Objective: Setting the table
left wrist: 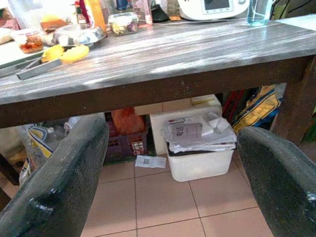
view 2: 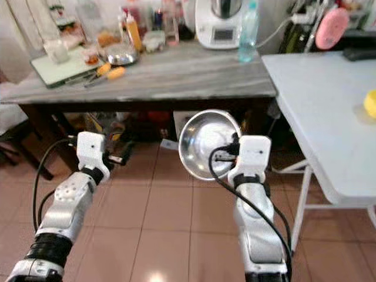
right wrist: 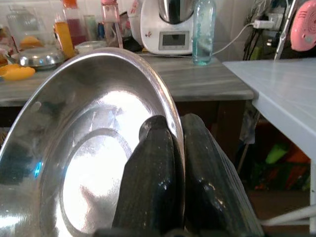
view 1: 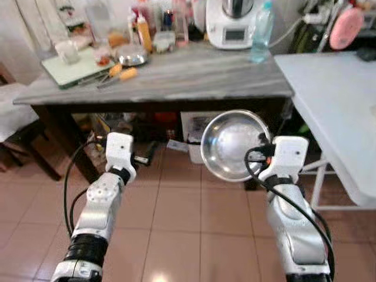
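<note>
A shiny steel bowl (view 1: pixel 235 145) hangs in the air before the dark table, tilted on edge with its hollow facing me. My right gripper (right wrist: pixel 178 148) is shut on the bowl's rim (right wrist: pixel 170 106), one finger inside and one outside. My left gripper (left wrist: pixel 173 163) is held low in front of the dark wooden table (view 1: pixel 194 76), open with nothing between its fingers (left wrist: pixel 64 182). A white table (view 2: pixel 317 106) stands to the right of the bowl.
The dark table carries bottles, a white kitchen machine (view 1: pixel 232 23), a water bottle (view 1: pixel 261 32), a metal bowl (view 1: pixel 131 56), a cutting board (view 1: pixel 76 67) and yellow-handled tools. Boxes and a white bin (left wrist: pixel 197 158) sit under it. A yellow object (view 2: pixel 370 103) lies on the white table. Tiled floor lies below.
</note>
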`<state>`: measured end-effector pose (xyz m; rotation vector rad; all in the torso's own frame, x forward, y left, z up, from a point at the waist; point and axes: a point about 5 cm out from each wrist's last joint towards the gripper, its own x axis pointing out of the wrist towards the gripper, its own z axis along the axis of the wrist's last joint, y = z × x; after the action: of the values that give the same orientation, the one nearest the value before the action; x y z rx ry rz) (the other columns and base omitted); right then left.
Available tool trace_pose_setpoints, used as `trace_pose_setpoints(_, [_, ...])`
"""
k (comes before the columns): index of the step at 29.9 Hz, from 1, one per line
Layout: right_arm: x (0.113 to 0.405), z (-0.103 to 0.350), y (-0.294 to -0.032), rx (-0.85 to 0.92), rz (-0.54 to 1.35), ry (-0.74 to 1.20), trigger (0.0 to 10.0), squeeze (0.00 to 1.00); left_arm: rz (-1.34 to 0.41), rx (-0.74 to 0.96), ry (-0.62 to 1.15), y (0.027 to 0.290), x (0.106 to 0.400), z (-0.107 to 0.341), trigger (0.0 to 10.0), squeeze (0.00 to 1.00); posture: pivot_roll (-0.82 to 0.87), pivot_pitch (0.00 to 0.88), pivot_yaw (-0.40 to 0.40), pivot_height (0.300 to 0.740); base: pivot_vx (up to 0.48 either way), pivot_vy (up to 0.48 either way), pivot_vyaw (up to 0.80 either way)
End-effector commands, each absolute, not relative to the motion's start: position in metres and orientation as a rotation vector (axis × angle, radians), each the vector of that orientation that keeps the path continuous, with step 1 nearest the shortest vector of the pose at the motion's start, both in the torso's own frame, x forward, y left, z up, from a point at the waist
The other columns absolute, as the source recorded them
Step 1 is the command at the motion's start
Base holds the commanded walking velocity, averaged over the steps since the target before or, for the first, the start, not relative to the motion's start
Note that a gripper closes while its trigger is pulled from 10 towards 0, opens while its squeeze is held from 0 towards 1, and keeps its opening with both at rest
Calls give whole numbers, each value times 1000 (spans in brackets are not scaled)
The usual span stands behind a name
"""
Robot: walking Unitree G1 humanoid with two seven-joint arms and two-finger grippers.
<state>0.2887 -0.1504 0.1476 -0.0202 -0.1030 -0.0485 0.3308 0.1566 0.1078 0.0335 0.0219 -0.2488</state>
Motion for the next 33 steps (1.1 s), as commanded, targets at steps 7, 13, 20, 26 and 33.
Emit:
trace_pose_setpoints(7, [290,150,-157,-20,-79,-118,10000,0,-283,41,6,149,333,112,10000,0,-40,0,89,740,349,0,0])
trace_pose_setpoints(13, [290,149,-156,-18,-81,-117,10000,0,-289,41,5,149,333,112,10000,0,-37,0,91,740,347,0,0])
trace_pose_setpoints(20, [290,148,-156,-16,-79,-114,10000,0,-288,43,6,150,333,112,10000,0,-35,0,92,740,349,0,0])
trace_pose_setpoints(26, [291,149,-155,-17,-75,-118,10000,0,-287,44,1,150,334,113,10000,0,-34,0,93,740,347,0,0])
trace_pose_setpoints(33, [290,149,-156,-14,-77,-121,10000,0,-285,44,1,151,333,113,10000,0,-34,0,94,740,346,0,0])
